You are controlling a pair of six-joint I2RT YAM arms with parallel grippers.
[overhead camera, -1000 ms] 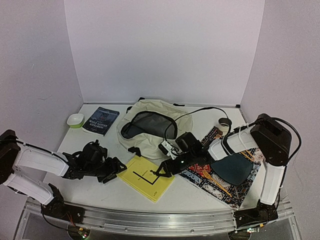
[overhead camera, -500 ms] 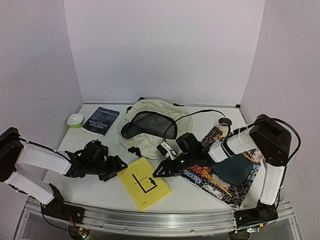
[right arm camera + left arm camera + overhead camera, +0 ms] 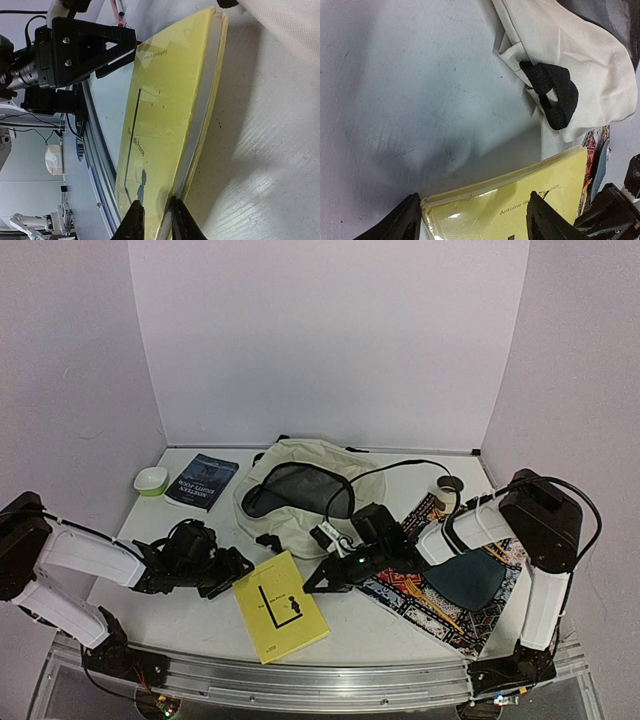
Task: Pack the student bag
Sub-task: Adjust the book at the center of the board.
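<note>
Student bag (image 3: 300,490): cream fabric, centre of the top view, mouth open, dark mesh lining showing; contents not discernible. Small bowl (image 3: 151,480): upper left, contents not discernible. Dark blue book (image 3: 203,481): just beside the bowl. Yellow book (image 3: 280,605): lower centre, just below the bag. Patterned placemat (image 3: 440,615): lower right, under the right arm, bearing a dark teal piece (image 3: 470,578). Right gripper (image 3: 157,222): fingers pinched on the yellow book's right edge. Left gripper (image 3: 472,225): jaws wide apart at the book's left corner, closed on nothing. Against one second earlier: yellow book turned and slid toward lower left; right fingers closed.
</note>
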